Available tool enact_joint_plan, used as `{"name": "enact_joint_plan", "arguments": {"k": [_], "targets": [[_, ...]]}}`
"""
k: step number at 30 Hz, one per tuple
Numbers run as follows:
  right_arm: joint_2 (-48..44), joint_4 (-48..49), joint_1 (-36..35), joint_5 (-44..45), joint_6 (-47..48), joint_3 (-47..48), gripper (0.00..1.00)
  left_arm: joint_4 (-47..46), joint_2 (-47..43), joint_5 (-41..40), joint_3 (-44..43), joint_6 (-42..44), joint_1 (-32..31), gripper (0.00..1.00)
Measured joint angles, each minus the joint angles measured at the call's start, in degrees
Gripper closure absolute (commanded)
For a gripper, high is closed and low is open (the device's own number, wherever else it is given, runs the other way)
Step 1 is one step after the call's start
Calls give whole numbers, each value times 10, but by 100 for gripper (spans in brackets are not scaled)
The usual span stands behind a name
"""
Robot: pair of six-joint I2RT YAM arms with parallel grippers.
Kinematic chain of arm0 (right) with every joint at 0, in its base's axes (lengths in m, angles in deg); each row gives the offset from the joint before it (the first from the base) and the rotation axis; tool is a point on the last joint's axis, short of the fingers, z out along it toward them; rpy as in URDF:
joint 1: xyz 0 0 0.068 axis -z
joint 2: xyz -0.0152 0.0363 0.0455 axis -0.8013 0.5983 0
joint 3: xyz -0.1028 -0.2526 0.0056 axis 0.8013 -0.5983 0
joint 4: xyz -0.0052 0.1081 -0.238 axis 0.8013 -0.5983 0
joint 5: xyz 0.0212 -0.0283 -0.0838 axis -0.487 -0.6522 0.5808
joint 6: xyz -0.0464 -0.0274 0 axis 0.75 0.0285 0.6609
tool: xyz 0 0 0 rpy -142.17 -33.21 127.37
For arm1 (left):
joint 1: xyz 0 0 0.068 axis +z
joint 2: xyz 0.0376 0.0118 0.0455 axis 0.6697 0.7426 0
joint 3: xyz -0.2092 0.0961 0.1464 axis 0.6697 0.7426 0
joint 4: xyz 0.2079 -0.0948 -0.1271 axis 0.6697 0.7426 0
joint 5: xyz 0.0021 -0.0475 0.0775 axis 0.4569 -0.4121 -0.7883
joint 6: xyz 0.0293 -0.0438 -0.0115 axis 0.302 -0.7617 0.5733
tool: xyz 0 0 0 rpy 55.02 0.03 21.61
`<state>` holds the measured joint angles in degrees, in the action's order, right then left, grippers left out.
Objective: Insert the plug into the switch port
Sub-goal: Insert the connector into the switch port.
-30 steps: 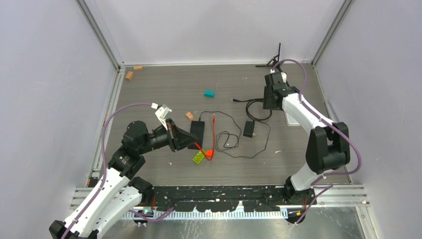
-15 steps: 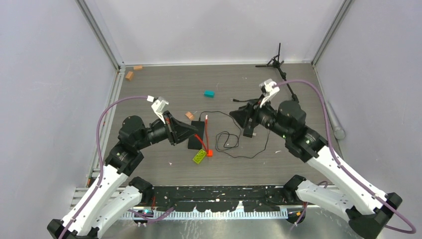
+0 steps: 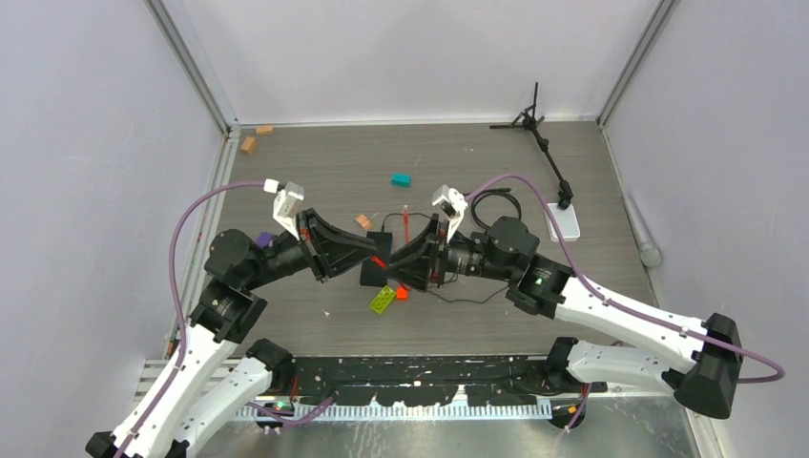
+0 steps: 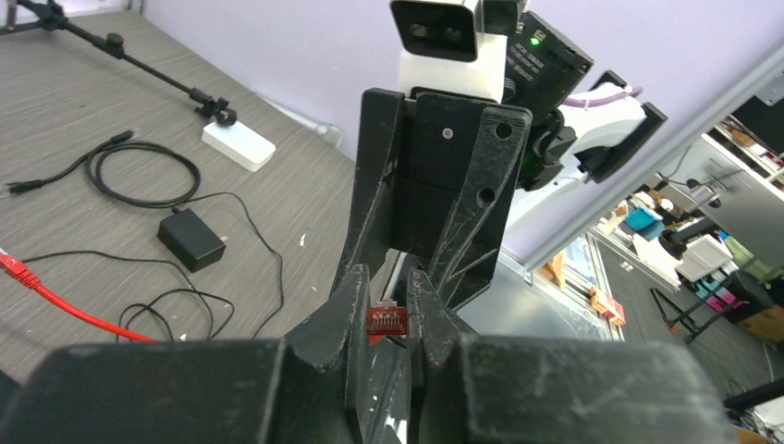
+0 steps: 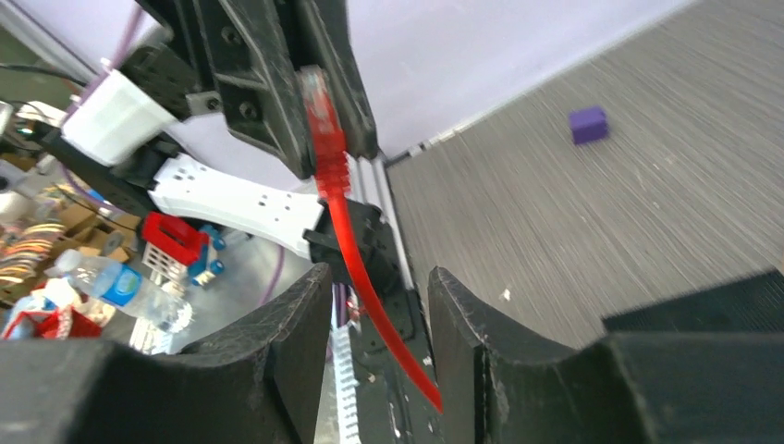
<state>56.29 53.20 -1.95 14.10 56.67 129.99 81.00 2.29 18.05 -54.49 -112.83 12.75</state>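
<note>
My left gripper (image 4: 386, 313) is shut on the plug (image 4: 386, 319), a small red connector pinched between its fingertips. In the right wrist view the plug (image 5: 321, 104) sticks down out of the left fingers (image 5: 268, 83), and its red cable (image 5: 370, 277) runs down between my right gripper's (image 5: 379, 319) jaws. Those jaws stand open on either side of the cable, with a gap on both sides. In the top view the two grippers (image 3: 374, 256) (image 3: 399, 267) meet tip to tip above the black switch (image 3: 370, 276). The switch is partly covered and its port is hidden.
A green brick (image 3: 383, 300) and a small orange piece (image 3: 402, 293) lie just in front of the switch. The cable's far end (image 3: 406, 218), a teal block (image 3: 401, 178), a brown block (image 3: 363, 220), a black power brick (image 4: 189, 239), a white box (image 3: 563, 222) and a small tripod (image 3: 532, 122) lie further back.
My right arm has swung from the back right to the middle and now faces the left gripper, its jaws a little narrower. The left gripper has risen slightly, still holding the plug.
</note>
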Motion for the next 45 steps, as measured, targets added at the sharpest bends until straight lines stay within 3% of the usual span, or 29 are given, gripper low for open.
{"name": "enact_joint_plan", "arguments": {"k": [6,16,25,32,35,37,40,42,43,45], "targets": [[30,107,-16,-16,-23,0,51,-12,-7,25,0,-6,0,100],[85,200,-25,-43,-59,0,64,-20,-12,34,0,-13,0,100],[90,231,-26,-50,-72,0,59,-38,-15,40,6,-17,0,100],[90,248,-27,-51,-80,-1,75,-58,-15,39,12,-25,0,100],[90,260,-28,-49,-83,-7,90,-61,-15,38,14,-29,0,99],[90,268,-28,-46,-85,-13,99,-61,-17,38,16,-29,0,92],[87,261,-28,-44,-80,-15,100,-61,-20,37,19,-29,0,43],[76,228,-30,-35,-57,-14,99,-60,-22,40,21,-30,0,20],[65,196,-29,-26,-41,-12,99,-60,-23,41,21,-36,0,3],[40,124,-28,-6,-1,-3,100,-59,-27,42,21,-33,0,0]]}}
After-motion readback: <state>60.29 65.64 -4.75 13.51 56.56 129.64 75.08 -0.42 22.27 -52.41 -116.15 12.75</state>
